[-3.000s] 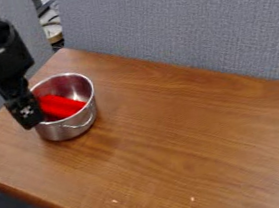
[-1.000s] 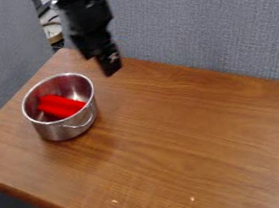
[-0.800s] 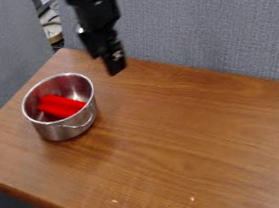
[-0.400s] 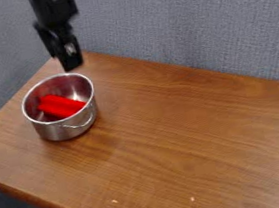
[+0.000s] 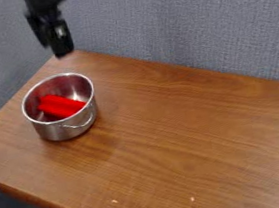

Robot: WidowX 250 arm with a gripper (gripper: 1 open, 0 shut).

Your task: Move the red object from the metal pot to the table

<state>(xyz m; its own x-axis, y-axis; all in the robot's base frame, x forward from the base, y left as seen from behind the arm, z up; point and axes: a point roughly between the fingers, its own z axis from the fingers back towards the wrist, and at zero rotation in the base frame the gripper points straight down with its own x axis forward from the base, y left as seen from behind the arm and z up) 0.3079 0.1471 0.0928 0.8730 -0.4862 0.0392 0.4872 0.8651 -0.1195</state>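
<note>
Inside the metal pot (image 5: 62, 106) lies the red object (image 5: 56, 106); my gripper (image 5: 55, 42) hangs above it, wide open, empty. Pot on the table (image 5: 175, 130), gray partition (image 5: 169, 25) behind.

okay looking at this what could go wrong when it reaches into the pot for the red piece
The red object lies against the wall of the metal pot, so one finger of the open tool may strike the rim. The pot is small and probably light, so it could slide or lift. It stands near the table edge.

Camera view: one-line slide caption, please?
Open gripper hangs above the metal pot, red object inside.
</note>
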